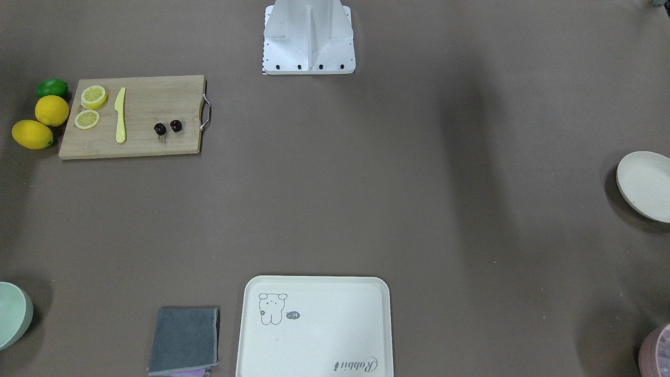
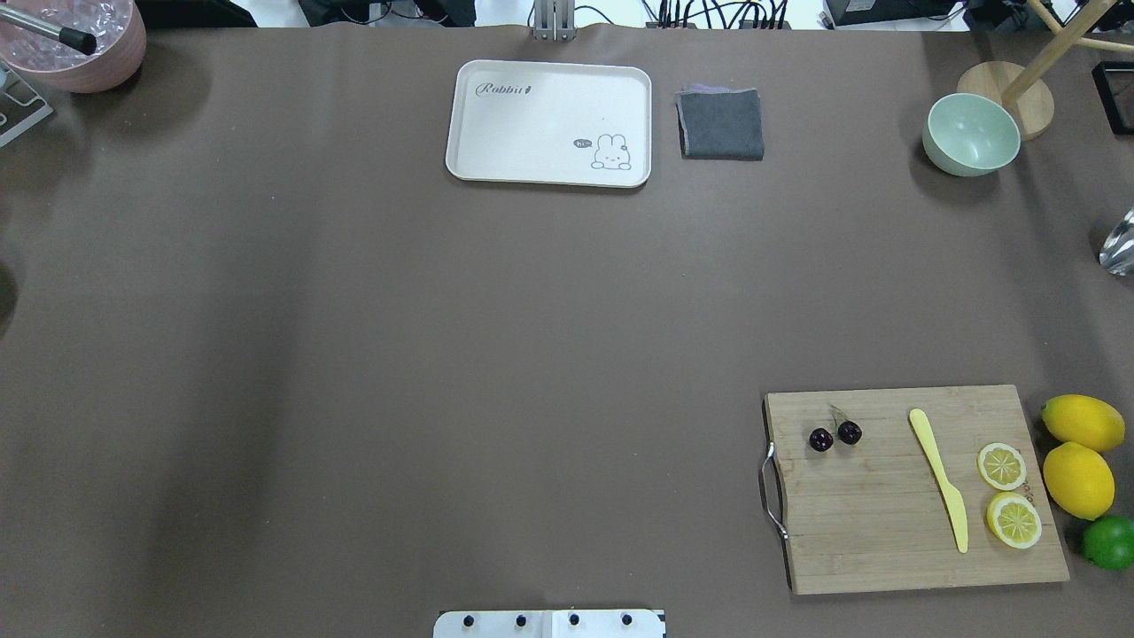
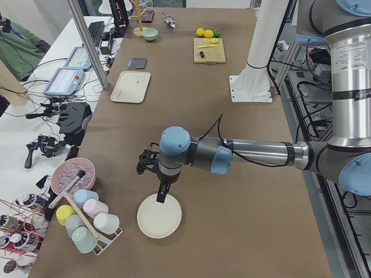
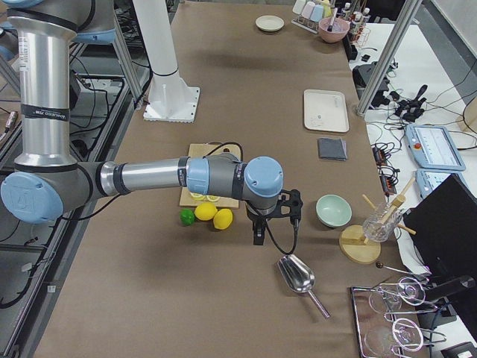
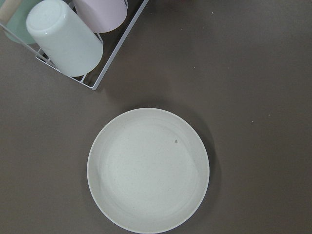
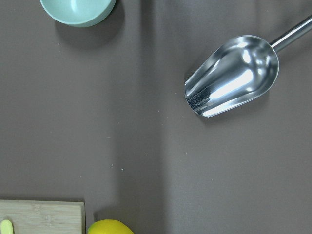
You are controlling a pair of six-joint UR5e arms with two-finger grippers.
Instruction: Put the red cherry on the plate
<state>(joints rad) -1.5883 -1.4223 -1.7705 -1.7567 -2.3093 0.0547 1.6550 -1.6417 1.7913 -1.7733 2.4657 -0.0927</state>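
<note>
**Cherries sit on the board while the plate waits under the other arm**

Your right gripper [image 4: 258, 237] hangs over bare table just outboard of the lemons [image 2: 1079, 478], w/ the metal scoop [image 6: 231, 75] and pale green bowl [image 6: 78, 9] beyond it. The side view doesn't show how wide the jaws are.

The red cherry [image 2: 834, 435] lies inboard of that gripper, back across the lemons, on the wooden cutting board [image 2: 886, 523] near its handle end. Its two fruits sit side by side approx. along the board's long edge, stems meeting on the side away from the robot.

The left gripper [image 3: 162, 197] hovers straight over the plate [image 5: 146, 170] at the opp. end of the table, well apart from the cherry; its opening can't be told either. The right arm looks the nearer for the pick.

Count: 1 cherry pair, 1 plate, 2 whole lemons, 1 lime [image 2: 1109, 540], 2 lemon slices [image 2: 1002, 466], 1 yellow knife [image 2: 941, 478].
</note>
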